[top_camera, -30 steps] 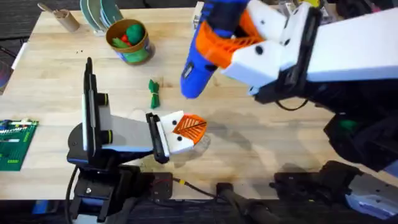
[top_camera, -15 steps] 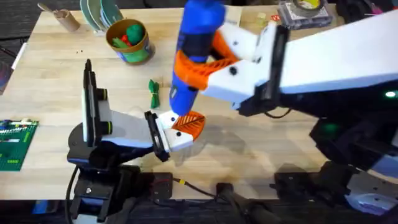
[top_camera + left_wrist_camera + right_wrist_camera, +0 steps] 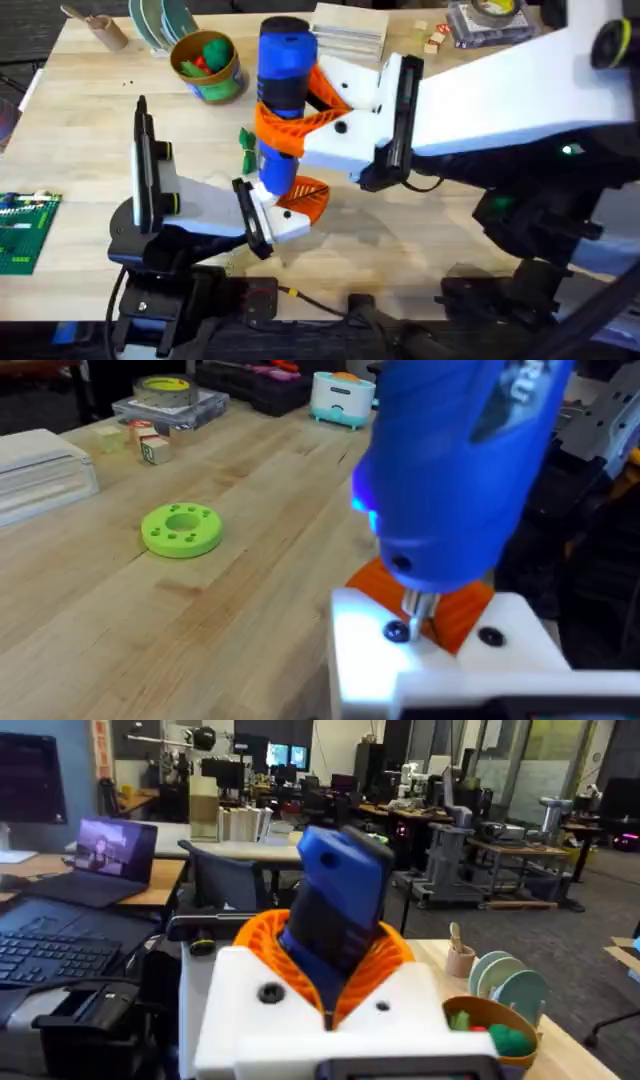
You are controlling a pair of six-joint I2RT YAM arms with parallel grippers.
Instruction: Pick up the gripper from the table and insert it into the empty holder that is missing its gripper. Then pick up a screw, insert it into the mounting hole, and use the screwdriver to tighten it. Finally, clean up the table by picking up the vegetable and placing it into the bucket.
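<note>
My right gripper (image 3: 292, 128) is shut on the blue screwdriver (image 3: 283, 95), its orange pads (image 3: 262, 934) wrapped around the body. The screwdriver stands nearly upright, and its metal bit (image 3: 416, 604) rests on a screw (image 3: 397, 631) in the white holder (image 3: 372, 658) at the front of my left gripper (image 3: 285, 212). The orange gripper (image 3: 310, 200) sits in that holder, right beside the bit. The green vegetable (image 3: 247, 150) lies on the table just behind and to the left of the screwdriver. The yellow bucket (image 3: 207, 66) stands at the back left with green and red items inside.
A lime-green disc (image 3: 181, 528) lies on the wood to the right of the holder. A tan tube (image 3: 100, 30) and plates (image 3: 160, 20) stand at the back left, and a circuit board (image 3: 22, 232) lies at the left edge. A white stack (image 3: 350, 32) and a tape case (image 3: 490, 20) line the back.
My right arm swung the screwdriver left and down, from tilted high over the table to nearly upright with its bit on the holder. The left arm's wrist has turned slightly.
</note>
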